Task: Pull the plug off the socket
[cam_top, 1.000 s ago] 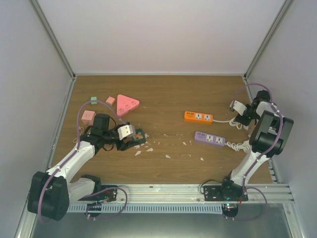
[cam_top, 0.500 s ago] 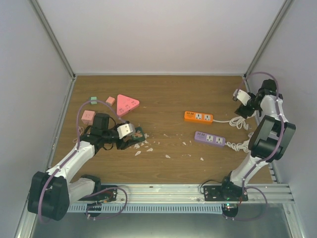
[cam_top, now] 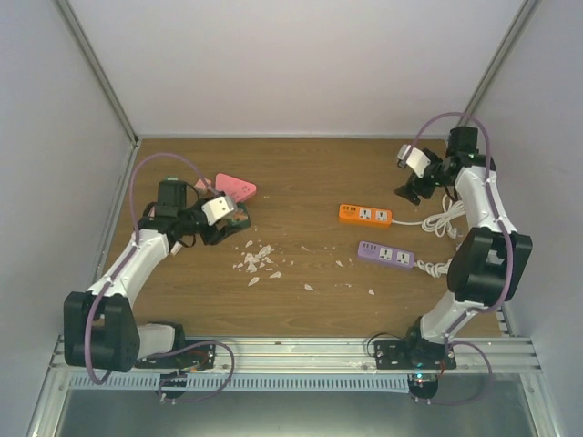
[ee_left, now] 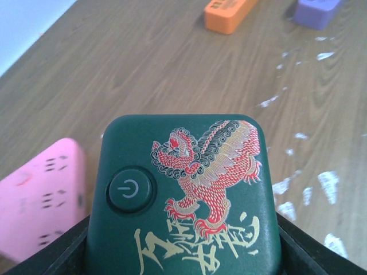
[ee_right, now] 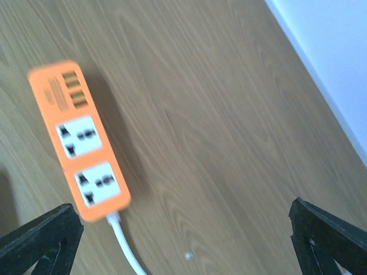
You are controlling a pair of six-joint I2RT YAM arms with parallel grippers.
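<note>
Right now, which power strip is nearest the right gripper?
The orange socket: the short one, close to the open right gripper; the longer purple strip lies farther away.

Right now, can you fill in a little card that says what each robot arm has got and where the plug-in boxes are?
left end effector: shut on the green power cube, next to the pink triangular power strip
right end effector: open, nothing in it, near the orange socket
orange socket: lying flat, both outlets empty, white cord at one end
purple power strip: nearer the arm bases than the orange socket
white scraps: scattered on the wood mid-table
</note>
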